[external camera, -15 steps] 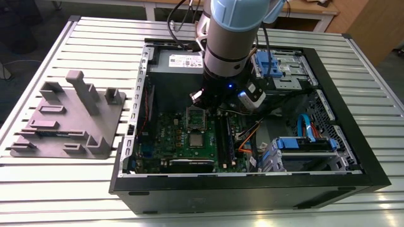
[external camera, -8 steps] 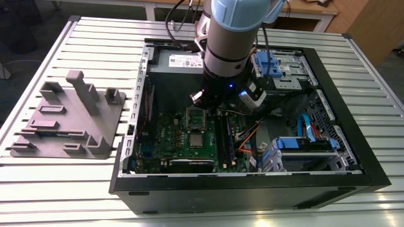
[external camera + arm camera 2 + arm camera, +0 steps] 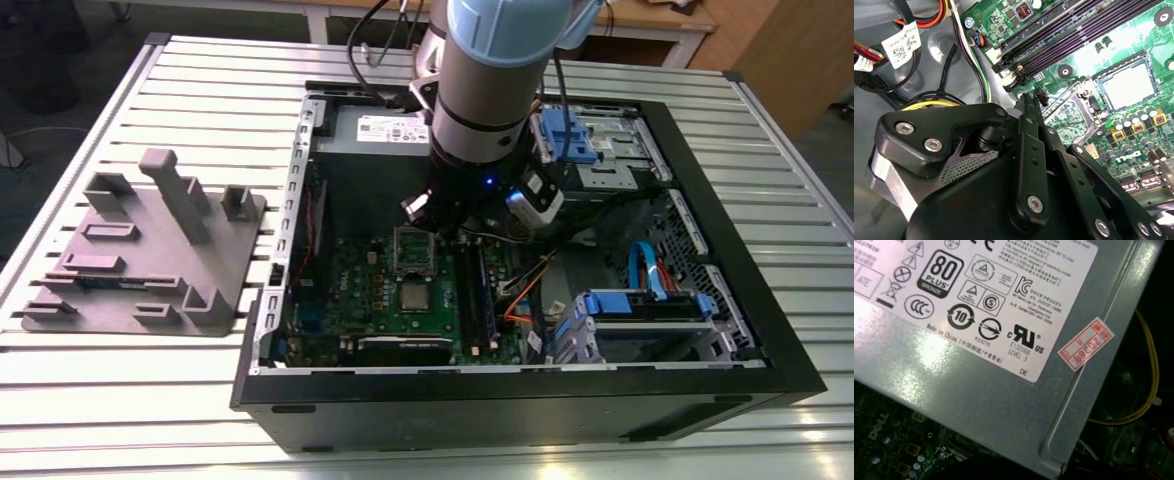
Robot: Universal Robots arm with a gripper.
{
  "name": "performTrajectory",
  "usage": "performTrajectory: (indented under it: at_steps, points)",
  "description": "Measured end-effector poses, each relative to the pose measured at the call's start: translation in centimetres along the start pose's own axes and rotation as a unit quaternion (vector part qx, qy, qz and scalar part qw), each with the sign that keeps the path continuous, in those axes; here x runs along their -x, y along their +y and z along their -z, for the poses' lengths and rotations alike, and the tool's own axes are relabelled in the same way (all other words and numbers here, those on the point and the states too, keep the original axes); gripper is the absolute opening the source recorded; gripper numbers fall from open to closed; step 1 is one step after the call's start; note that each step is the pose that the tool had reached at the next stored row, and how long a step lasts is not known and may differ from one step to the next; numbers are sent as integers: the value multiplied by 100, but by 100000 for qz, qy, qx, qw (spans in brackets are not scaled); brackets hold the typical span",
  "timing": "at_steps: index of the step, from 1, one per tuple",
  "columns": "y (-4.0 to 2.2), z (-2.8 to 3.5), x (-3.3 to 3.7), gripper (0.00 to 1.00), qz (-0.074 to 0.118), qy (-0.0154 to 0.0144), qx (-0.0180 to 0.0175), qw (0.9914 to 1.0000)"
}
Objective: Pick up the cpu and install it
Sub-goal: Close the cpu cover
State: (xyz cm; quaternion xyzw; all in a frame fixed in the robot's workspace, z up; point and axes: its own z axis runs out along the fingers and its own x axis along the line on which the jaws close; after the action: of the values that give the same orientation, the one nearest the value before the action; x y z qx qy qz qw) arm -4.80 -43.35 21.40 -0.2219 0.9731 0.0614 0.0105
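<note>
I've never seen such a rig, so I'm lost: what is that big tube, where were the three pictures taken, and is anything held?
The tube is a robot arm reaching into an open computer case on a slatted table; a grey tray lies at the exterior view's left. That camera stands off the arm. The wrist cameras ride on it: the first wrist view shows a grey labelled box, the second wrist view the green board, where the cpu sits in its socket. Nothing is held.
</note>
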Motion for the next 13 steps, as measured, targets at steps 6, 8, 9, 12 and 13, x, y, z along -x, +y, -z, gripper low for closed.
performTrajectory:
  at_steps: [6, 8, 9, 12, 13]
  points:
    - [-7, 27, -10, 10, 746, 34, 4, 99997]
    - [-10, 43, -13, 10, 1044, 54, 13, 99995]
    - [-12, 51, -15, 10, 1186, 61, 20, 99993]
    - [-20, 72, -21, 10, 1598, 83, 33, 99987]
    - [-24, 78, -23, 10, 1711, 95, 37, 99985]
